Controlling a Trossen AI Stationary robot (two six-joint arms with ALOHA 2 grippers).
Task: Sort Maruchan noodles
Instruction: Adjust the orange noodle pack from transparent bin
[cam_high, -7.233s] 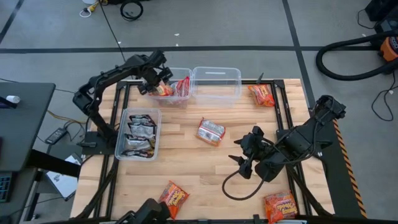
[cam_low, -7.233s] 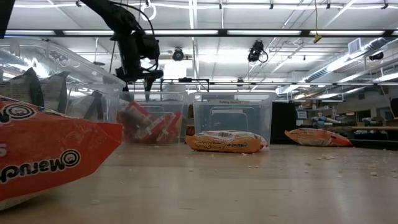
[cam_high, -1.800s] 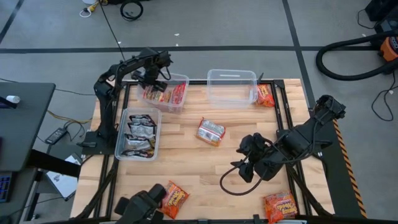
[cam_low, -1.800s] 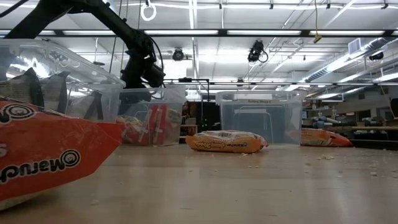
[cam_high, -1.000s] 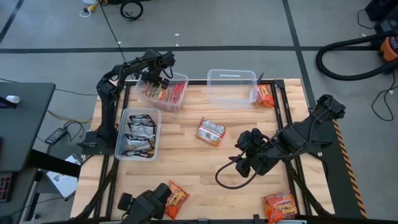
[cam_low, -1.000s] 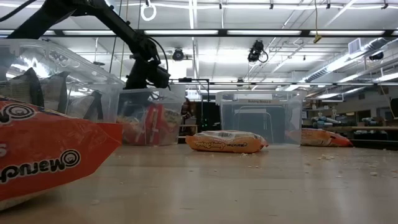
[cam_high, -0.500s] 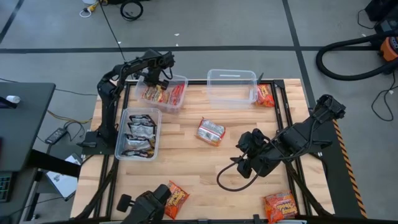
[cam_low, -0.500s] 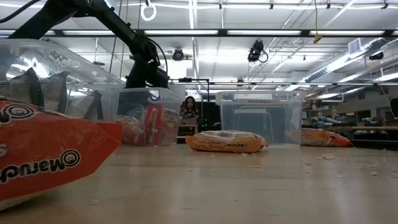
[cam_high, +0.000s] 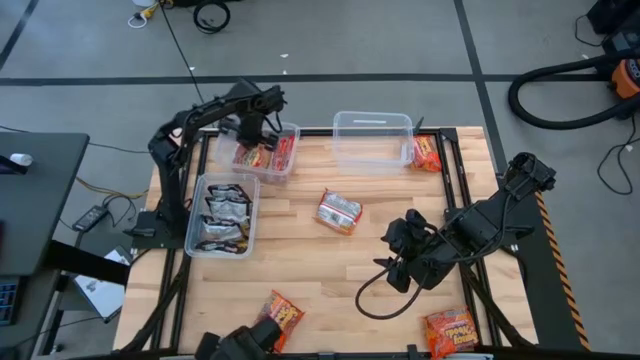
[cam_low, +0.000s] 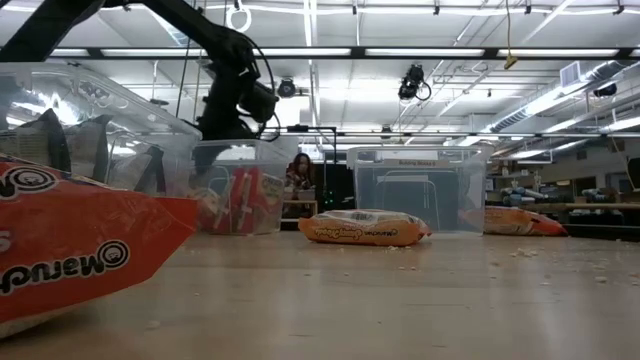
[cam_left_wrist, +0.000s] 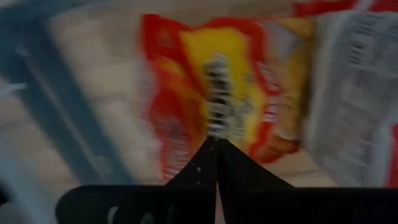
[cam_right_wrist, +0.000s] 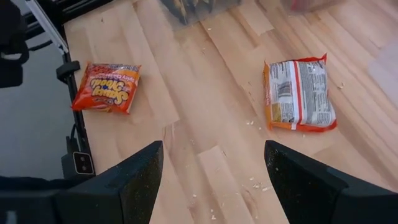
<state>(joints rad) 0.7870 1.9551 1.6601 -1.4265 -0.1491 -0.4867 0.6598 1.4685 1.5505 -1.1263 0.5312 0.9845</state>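
Note:
My left gripper (cam_high: 256, 130) is shut and points down just above the far-left clear bin (cam_high: 291, 160), over a yellow-and-red Maruchan packet (cam_left_wrist: 230, 106) lying in it; nothing hangs from it (cam_low: 232, 128). My right gripper (cam_right_wrist: 214, 186) hovers open over the table's right half (cam_high: 398, 258), with nothing between its fingers. Loose packets lie flat on the table: one at the middle (cam_high: 339, 211), one at the far right (cam_high: 426, 152), one near left (cam_high: 280, 314), one near right (cam_high: 450, 330). Silver-black packets fill the left bin (cam_high: 222, 213).
An empty clear bin (cam_high: 372, 138) stands at the far edge, right of the red-packet bin. Crumbs dot the wood. A black cable loops under my right arm (cam_high: 375, 295). A person (cam_low: 300, 172) shows far back in the room. Bare wood lies between the middle packet and the near edge.
My left gripper has come down slightly over the far-left bin and shifted a little toward the table's left. The packets in the bin have shifted left and nearer along with it. My right arm has kept its place.

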